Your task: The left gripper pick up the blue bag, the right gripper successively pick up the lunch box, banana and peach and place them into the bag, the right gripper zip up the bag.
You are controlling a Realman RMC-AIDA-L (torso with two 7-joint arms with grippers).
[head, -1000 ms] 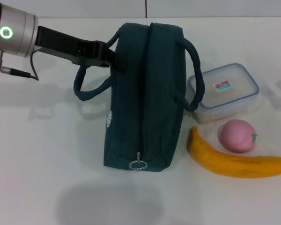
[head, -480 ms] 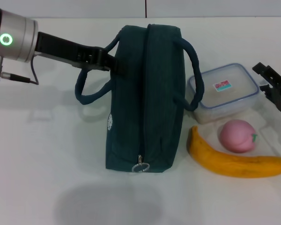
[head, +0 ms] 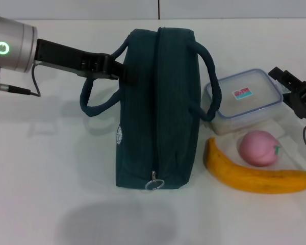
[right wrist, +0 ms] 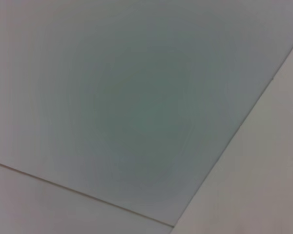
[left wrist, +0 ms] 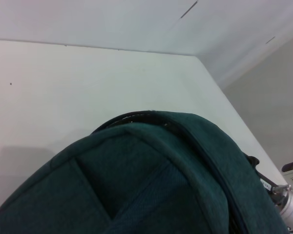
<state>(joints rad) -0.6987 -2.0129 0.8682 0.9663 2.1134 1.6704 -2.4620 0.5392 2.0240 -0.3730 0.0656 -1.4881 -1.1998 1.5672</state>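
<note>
The blue bag [head: 160,107] stands upright on the table, zipper open, ring pull [head: 154,184] at its near end; a shadow lies apart on the table in front. My left gripper [head: 121,71] is shut on the bag's upper left side beside a handle. The bag's fabric [left wrist: 136,185] fills the lower half of the left wrist view. To the bag's right sit the lunch box [head: 244,99], the peach [head: 258,148] and the banana [head: 255,176]. My right gripper [head: 290,91] reaches in from the right edge, beside the lunch box's right end, its two black fingers apart and holding nothing.
The white table [head: 51,168] stretches left of the bag and in front of it. A wall edge runs along the back. The right wrist view shows only a plain grey surface [right wrist: 136,107].
The bag shifted slightly with my left gripper. My right gripper came into view from the right and moved closer to the lunch box.
</note>
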